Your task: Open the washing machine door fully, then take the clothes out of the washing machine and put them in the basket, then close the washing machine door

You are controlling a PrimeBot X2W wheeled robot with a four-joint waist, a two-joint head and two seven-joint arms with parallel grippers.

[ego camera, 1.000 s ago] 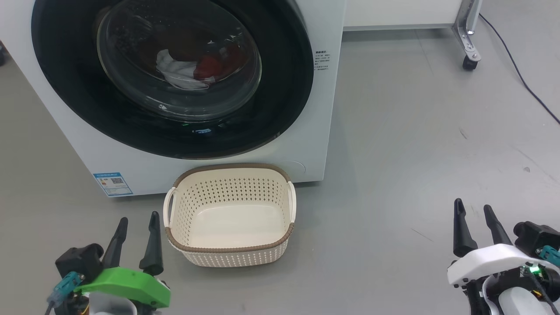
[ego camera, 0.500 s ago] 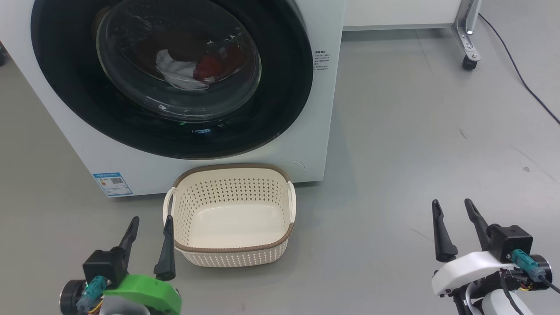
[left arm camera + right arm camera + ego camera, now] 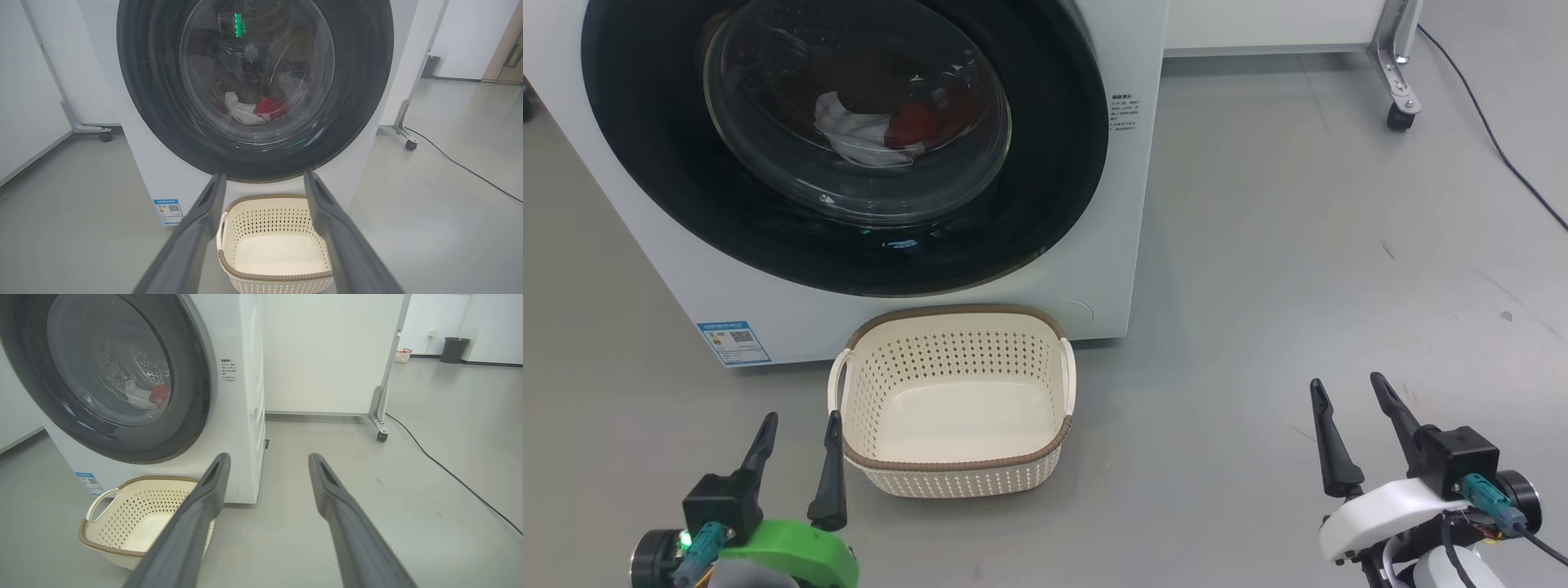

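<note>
The left gripper (image 3: 800,418) and right gripper (image 3: 1346,382) hover low, fingers apart and empty; the cream perforated plastic basket (image 3: 956,311) sits below the shut black-rimmed glass door (image 3: 645,163), presumably to catch the red-and-white clothes (image 3: 913,122).

Left end effector (image 3: 800,419): two long dark tapered fingers (image 3: 829,486), bright green shell (image 3: 792,555) behind them. Black left box (image 3: 719,498) beside the shell, teal left plug (image 3: 703,545), small green light (image 3: 685,537). Right end effector (image 3: 1345,382): same dark fingers, white shell (image 3: 1372,510) behind. Black right box (image 3: 1458,461), teal right plug (image 3: 1482,492), black cable (image 3: 1543,545).
</note>
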